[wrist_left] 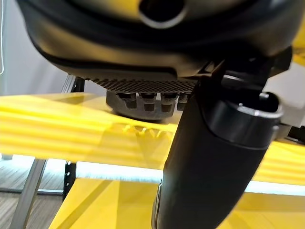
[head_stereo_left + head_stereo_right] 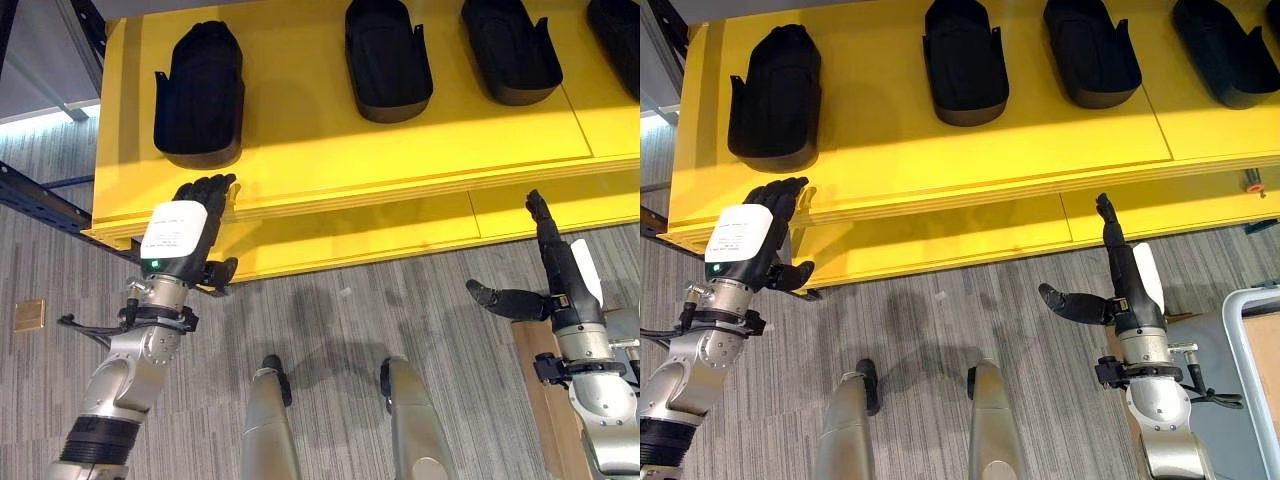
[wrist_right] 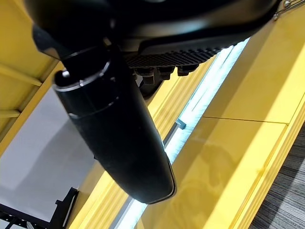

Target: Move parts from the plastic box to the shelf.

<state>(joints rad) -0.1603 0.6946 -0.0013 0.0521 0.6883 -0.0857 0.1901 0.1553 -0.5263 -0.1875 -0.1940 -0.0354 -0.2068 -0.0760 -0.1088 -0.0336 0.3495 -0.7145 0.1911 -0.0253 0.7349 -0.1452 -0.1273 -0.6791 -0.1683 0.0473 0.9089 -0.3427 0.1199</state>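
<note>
Head stereo pair: both eyes looked steeply down from above at the yellow shelf (image 2: 330,150) and the grey carpet floor (image 2: 340,320) before it. Shared field: the shelf top with its row of black parts (image 2: 965,62), the shelf's front edge, and both arms. The right eye sat slightly to the right, taking in more of the shelf's right end.

Left wrist camera: set very close behind the left hand (image 1: 209,157), facing along it toward the shelf's front edge (image 1: 71,129) at near-level height.

Right wrist camera: equally close behind the right hand (image 3: 114,129), looking along it at the shelf's yellow boards (image 3: 238,157), with carpet at one corner.
</note>
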